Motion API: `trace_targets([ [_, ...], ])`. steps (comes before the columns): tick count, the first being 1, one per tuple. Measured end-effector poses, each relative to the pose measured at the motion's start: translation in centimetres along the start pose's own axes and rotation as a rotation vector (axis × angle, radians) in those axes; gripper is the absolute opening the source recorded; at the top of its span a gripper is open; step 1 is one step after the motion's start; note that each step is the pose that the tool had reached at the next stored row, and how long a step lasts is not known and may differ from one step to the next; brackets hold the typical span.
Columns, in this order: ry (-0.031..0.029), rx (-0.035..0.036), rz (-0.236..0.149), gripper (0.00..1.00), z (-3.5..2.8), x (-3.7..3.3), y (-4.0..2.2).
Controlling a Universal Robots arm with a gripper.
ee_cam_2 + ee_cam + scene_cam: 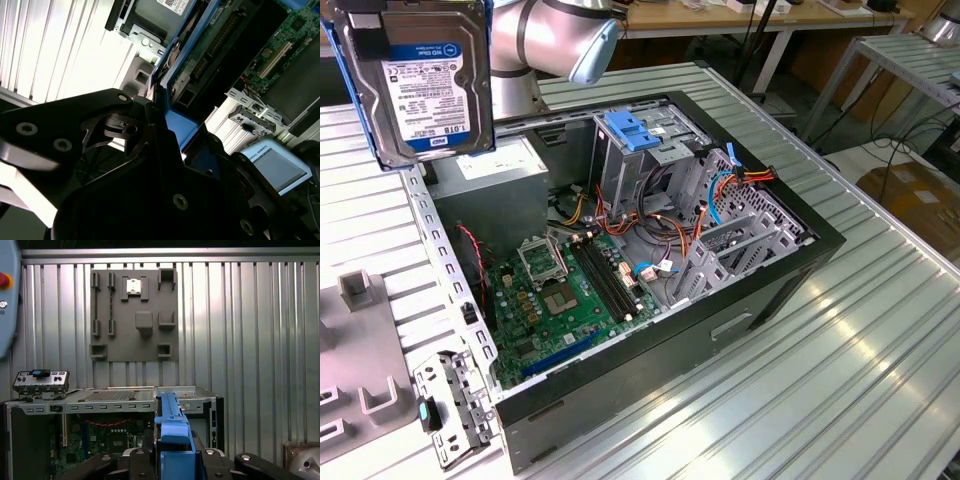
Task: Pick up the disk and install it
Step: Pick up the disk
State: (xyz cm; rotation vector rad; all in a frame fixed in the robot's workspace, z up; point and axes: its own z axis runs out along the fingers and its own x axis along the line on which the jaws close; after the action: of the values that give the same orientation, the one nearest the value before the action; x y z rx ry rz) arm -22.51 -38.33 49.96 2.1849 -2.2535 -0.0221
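The disk [415, 75], silver metal with a white and blue label and blue side rails, hangs in the air at the exterior view's upper left, above the left back corner of the open computer case [820, 250]. In both wrist views my gripper [172, 462] [167, 120] is shut on the disk [172, 427] [210, 45], its black fingers [137, 462] clamping the blue rails, with the disk seen edge-on. The bare-metal drive cage [640, 150] with its blue tab stands at the back of the case, apart from the disk.
Inside the case lie a green motherboard [570, 290], a grey power supply [490, 170] and loose cables [720, 185]. A grey fixture plate [360, 350] [135, 315] lies on the ribbed metal table [840, 380]. A metal bracket [450, 400] sits by the case's front corner.
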Motion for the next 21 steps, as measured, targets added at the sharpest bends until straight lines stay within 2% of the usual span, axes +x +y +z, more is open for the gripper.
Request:
trace_targets([
  [5, 0.0002, -0.0001, 0.000, 0.37, 0.00, 0.04, -0.02],
  [12, 0.0002, 0.0000, 0.000, 0.37, 0.00, 0.65, -0.18],
  [20, 0.0017, 0.0000, 0.000, 0.37, 0.01, 0.70, -2.43],
  [21, 0.0017, 0.0000, 0.000, 0.37, 0.01, 0.70, -2.44],
])
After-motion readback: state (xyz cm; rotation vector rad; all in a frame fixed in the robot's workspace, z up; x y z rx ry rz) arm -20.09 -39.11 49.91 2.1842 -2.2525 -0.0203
